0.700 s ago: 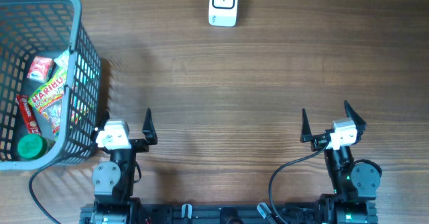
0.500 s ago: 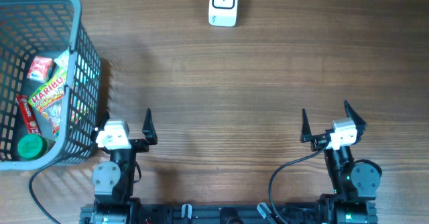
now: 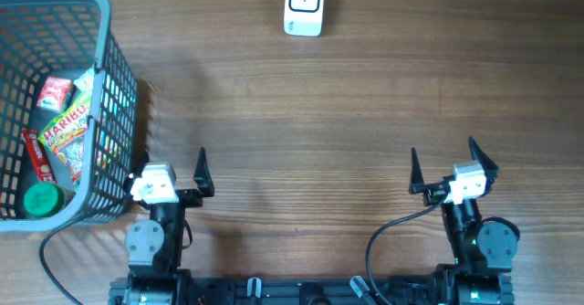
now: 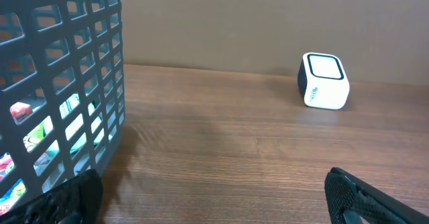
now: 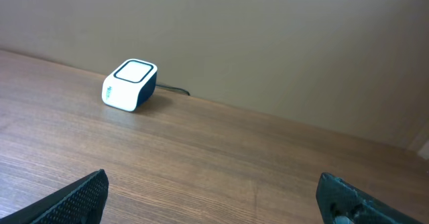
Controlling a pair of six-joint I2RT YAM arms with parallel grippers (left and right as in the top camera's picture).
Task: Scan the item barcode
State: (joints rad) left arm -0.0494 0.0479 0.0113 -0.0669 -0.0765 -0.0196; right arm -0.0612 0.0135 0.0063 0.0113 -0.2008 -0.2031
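I saw left gripper (image 3: 171,159) and right gripper (image 3: 443,152) spread wide, holding nothing, Haribo bag (image 3: 68,133) lying inside the grey basket (image 3: 106,31) beside the left arm, white barcode scanner (image 3: 304,5) well apart, far edge.

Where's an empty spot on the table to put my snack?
The table is bare from the basket across to the right edge, between the scanner at the back and the left gripper and right gripper in front. It is crowded only inside the basket, full of snack packs.

Wood-grain table (image 3: 365,113), plastic basket (image 3: 114,77)
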